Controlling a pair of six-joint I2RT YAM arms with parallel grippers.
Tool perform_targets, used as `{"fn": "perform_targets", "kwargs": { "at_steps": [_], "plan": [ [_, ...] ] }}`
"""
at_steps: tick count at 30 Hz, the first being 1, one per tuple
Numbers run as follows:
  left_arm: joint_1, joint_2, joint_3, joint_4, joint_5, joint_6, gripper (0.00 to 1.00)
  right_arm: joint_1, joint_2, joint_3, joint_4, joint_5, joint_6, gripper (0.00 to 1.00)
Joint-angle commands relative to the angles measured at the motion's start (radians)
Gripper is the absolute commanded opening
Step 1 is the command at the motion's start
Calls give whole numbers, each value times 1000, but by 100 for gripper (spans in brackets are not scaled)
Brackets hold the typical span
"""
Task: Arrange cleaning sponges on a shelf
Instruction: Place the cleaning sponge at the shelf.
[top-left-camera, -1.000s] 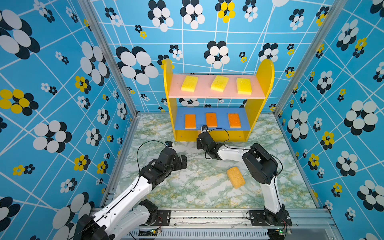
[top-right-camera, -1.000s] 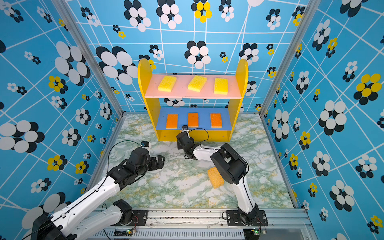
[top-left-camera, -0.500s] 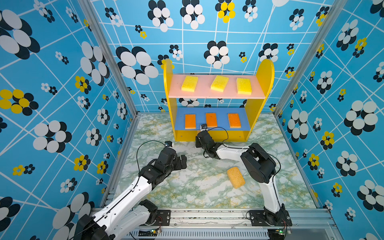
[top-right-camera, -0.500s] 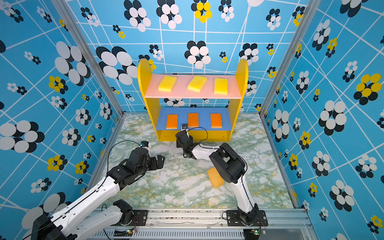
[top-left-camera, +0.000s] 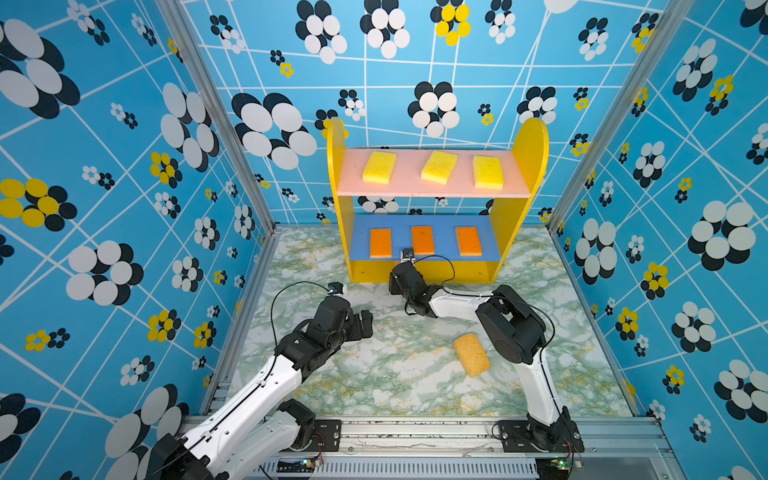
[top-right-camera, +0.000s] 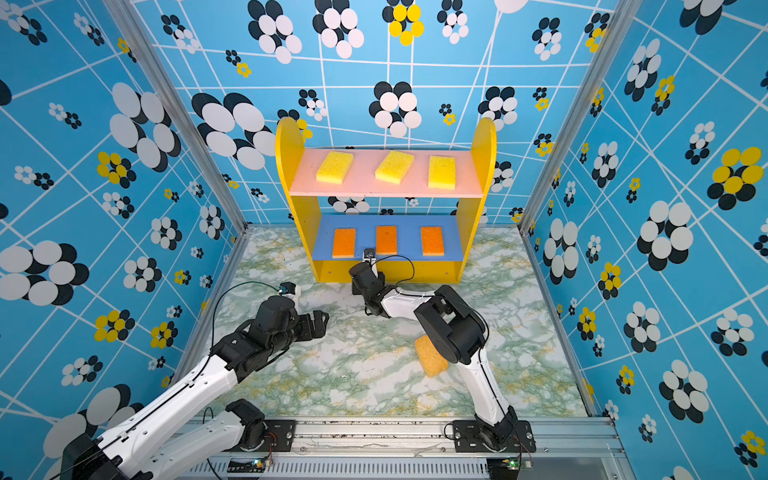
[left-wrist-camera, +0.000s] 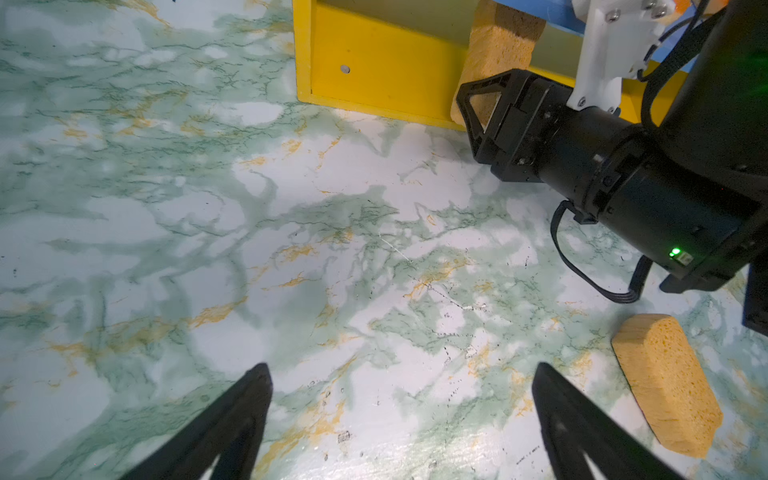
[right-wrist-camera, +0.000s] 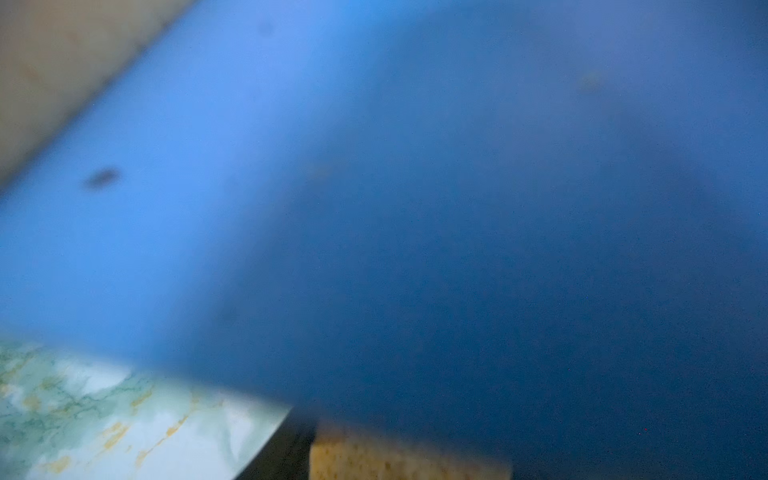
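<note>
top views: shelf (top-left-camera: 432, 195) stands at the far middle of the marble table (top-left-camera: 374, 374). three yellow sponges (top-left-camera: 439, 167) lie on the pink board, three orange sponges (top-right-camera: 386, 240) on the blue board. right gripper (top-left-camera: 405, 276) is pushed in at the yellow base front, under the blue board; its jaws are hidden here. one tan sponge (top-left-camera: 471, 354) lies loose on the table, near right, just beside the right arm's elbow. left gripper (top-right-camera: 318, 324) hovers over the table at left, well apart from the shelf.

left wrist view: left fingers (left-wrist-camera: 232, 424) are spread wide, nothing between them. a second tan sponge (left-wrist-camera: 498, 45) stands on edge in the bottom opening, wedged against the base front, with the right claw's finger (left-wrist-camera: 478, 108) at its side. cannot tell whether that claw grips or has let go.

right wrist view: blurred blue board underside (right-wrist-camera: 374, 187) fills it; a tan sponge edge (right-wrist-camera: 395, 461) shows low.

risks: sponge on edge may tip out when the claw withdraws; the porous foam could snag a finger and drag out; the elbow may sweep the loose sponge.
</note>
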Motion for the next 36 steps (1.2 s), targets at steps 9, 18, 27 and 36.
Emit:
{"fn": "perform_targets", "kwargs": {
  "at_steps": [9,18,27,36],
  "plan": [
    [13,-23,-19,-17,4,12,99,-6,32,28,-66,5,29,60],
    [15,-19,-14,-17,9,12,99,-6,17,4,-59,27,32,74],
    [15,-20,-10,-20,9,11,99,-5,17,-1,-64,32,32,80],
    [15,-20,-9,-20,7,9,99,-5,-10,-39,-54,45,20,88]
  ]
}}
